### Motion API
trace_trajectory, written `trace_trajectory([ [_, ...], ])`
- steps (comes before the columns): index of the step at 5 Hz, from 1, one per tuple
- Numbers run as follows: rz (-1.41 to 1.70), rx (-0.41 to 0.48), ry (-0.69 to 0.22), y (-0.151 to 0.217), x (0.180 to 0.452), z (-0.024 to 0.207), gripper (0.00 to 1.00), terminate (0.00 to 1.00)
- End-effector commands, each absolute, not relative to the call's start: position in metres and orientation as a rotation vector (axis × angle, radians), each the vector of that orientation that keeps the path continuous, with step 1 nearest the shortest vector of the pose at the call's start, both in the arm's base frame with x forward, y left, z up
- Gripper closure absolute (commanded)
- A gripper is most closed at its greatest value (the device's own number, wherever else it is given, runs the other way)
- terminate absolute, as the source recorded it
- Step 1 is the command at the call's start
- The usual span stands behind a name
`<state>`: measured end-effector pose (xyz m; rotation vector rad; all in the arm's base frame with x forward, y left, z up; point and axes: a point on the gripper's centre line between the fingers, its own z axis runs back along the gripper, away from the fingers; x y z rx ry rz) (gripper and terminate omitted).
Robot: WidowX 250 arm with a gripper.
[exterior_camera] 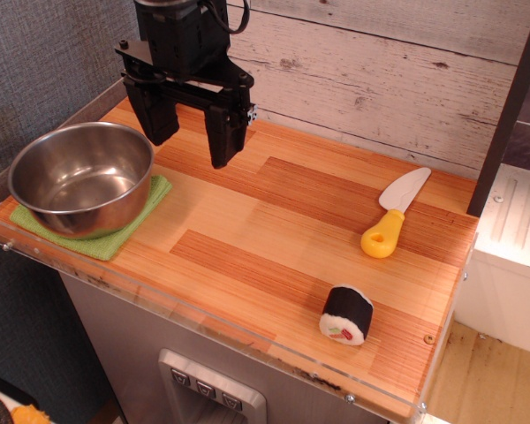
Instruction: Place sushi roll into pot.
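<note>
Task not started. Roll (346, 314) lies on table (274, 230), well apart from tool (191, 132). Tool spread open, holds nothing, hovers just beside empty pot (81, 177). Pickup, transfer, release remain.

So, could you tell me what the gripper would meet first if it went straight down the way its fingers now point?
Most likely the bare wooden counter, just right of the pot on its green cloth. The gripper is open and empty, and nothing appears to lie below it, though depth is hard to judge from this single view.
</note>
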<state>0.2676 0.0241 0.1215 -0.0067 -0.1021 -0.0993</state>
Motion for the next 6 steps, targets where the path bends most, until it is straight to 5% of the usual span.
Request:
trace_trajectory([
  [1, -0.099, -0.007, -0.102, 0.024, 0.268, 0.122, 0.0, 0.0],
  [4, -0.129, 0.012, -0.128, -0.073, 0.24, 0.094, 0.0, 0.0],
  [6, -0.098, 0.01, -0.084, -0.091, 0.246, 0.055, 0.0, 0.0],
])
